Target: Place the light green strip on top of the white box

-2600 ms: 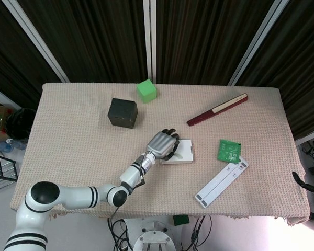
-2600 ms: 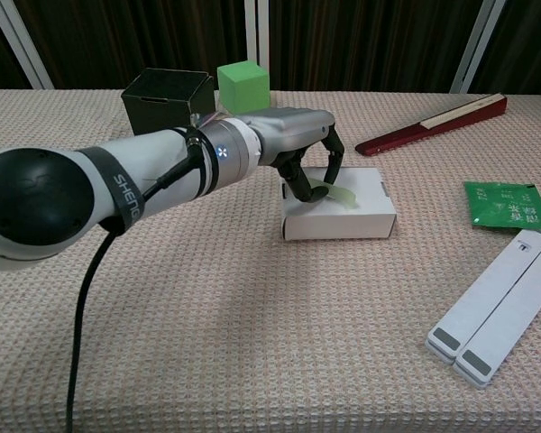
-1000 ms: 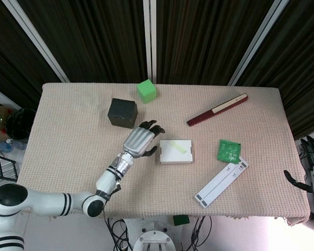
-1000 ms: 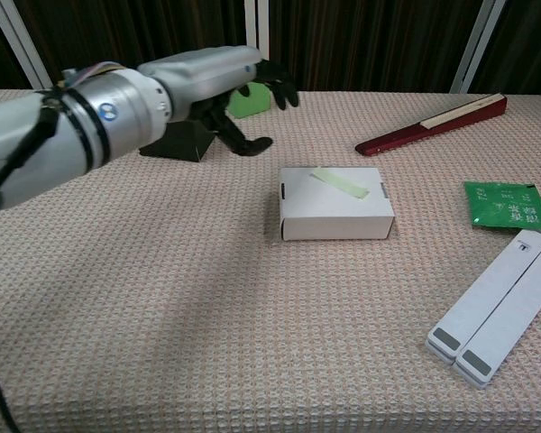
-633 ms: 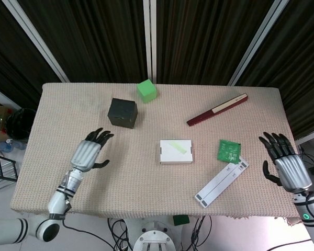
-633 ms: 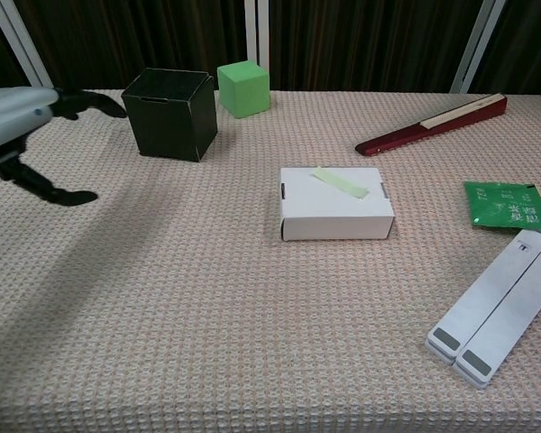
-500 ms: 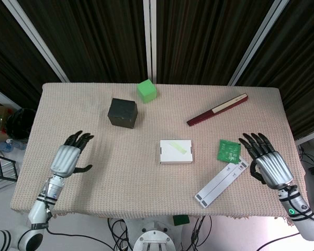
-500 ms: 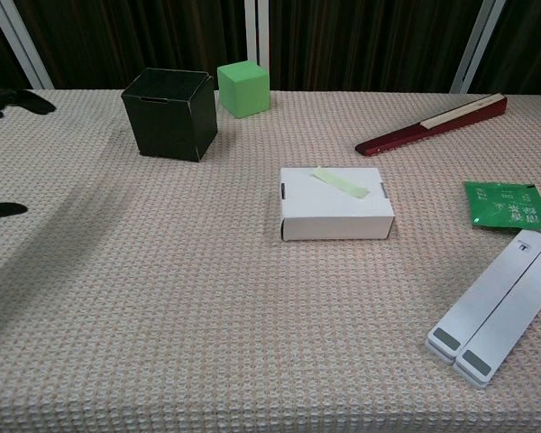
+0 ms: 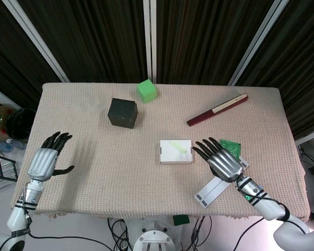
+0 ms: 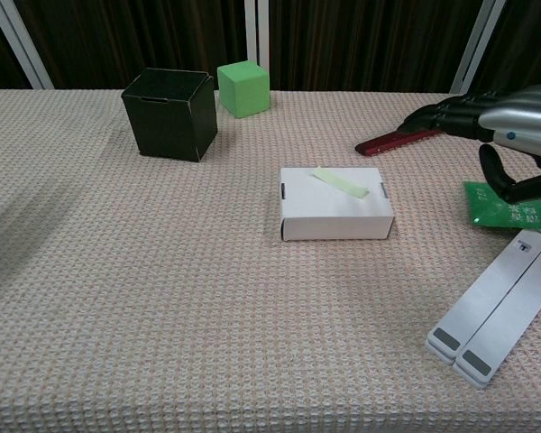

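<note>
1. The thin light green paper strip (image 9: 177, 147) is seen lying flat on the lid of the low white cardboard box (image 9: 176, 152), near the middle of the beige woven desk (image 9: 94, 151). In the chest view the strip (image 10: 341, 182) rests on the box top (image 10: 335, 204) toward its far edge. The placement is judged done.
2. The long axis of the strip is noted as diagonal across the lid, running from the far left toward the near right in the chest view.
3. The right hand (image 9: 220, 160) is seen released, fingers spread, nothing grasped. It is positioned just to the right of the box, above the small green sachet (image 10: 508, 205) and the flat white hinged bar (image 10: 494, 306). From this hand the strip lies to the left.
4. The left hand (image 9: 44, 160) is seen released as well, fingers apart, at the left desk edge, well apart from the box. It is absent from the chest view.
5. The right hand is therefore judged the nearer, should any correction be needed.
</note>
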